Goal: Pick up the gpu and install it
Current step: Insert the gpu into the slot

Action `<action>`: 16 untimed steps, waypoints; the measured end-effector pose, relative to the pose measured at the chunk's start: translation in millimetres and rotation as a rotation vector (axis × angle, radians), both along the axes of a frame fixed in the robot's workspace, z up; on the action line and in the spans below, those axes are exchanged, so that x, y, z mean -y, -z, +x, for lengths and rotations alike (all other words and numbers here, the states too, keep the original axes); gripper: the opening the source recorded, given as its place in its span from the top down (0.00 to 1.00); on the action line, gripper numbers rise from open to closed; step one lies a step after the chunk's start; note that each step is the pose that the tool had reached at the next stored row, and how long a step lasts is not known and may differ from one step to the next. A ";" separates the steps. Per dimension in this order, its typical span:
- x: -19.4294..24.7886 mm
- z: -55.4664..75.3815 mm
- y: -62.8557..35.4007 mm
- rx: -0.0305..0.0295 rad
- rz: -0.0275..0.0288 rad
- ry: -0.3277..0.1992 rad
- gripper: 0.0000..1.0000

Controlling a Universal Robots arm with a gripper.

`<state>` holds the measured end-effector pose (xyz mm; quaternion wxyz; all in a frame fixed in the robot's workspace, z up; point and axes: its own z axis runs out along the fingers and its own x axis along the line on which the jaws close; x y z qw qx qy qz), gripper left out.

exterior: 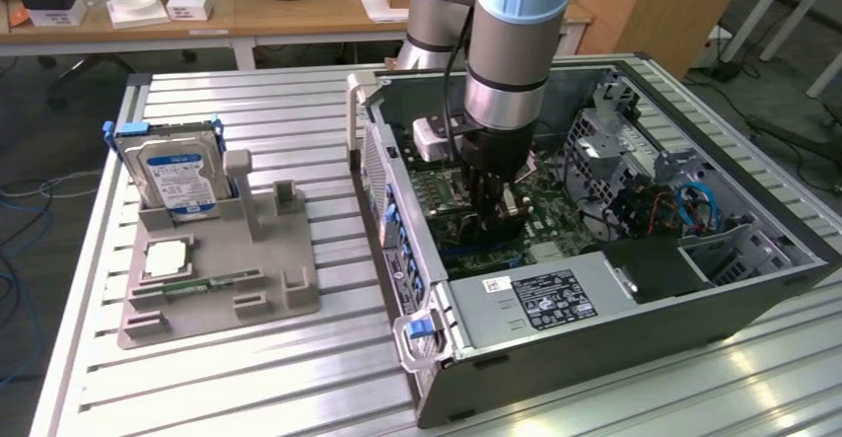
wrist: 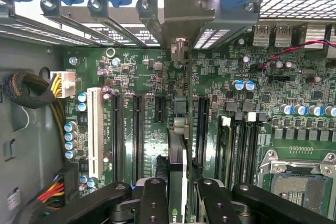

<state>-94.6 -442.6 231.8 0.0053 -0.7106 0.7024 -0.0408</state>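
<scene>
In the wrist view the gpu [wrist: 177, 145] shows edge-on as a thin dark card standing over the green motherboard [wrist: 157, 77], between two long black slots [wrist: 137, 135]. Its silvery end bracket [wrist: 179, 50] reaches the case's rear slot openings. My gripper [wrist: 178, 205] is shut on the card, with black fingers [wrist: 153, 198] on either side of it. In the exterior view the gripper [exterior: 492, 212] is deep inside the open computer case [exterior: 579, 358], low over the board. Whether the card sits fully in its slot I cannot tell.
A grey holder tray [exterior: 250, 304] at the exterior view's left carries a silver hard drive [exterior: 177, 176], a processor chip [exterior: 169, 257] and a green memory stick [exterior: 217, 281]. Inside the case are a power supply [exterior: 566, 294], a drive cage [exterior: 618, 151], a white slot [wrist: 95, 129] and yellow cables [wrist: 55, 103].
</scene>
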 end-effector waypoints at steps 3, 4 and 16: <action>0.1 0.1 -0.3 0.0021 -0.0012 0.000 0.74; 0.0 0.1 -1.2 0.0024 -0.0006 0.000 0.74; -0.1 -0.1 -11.3 0.0011 0.0005 0.000 0.74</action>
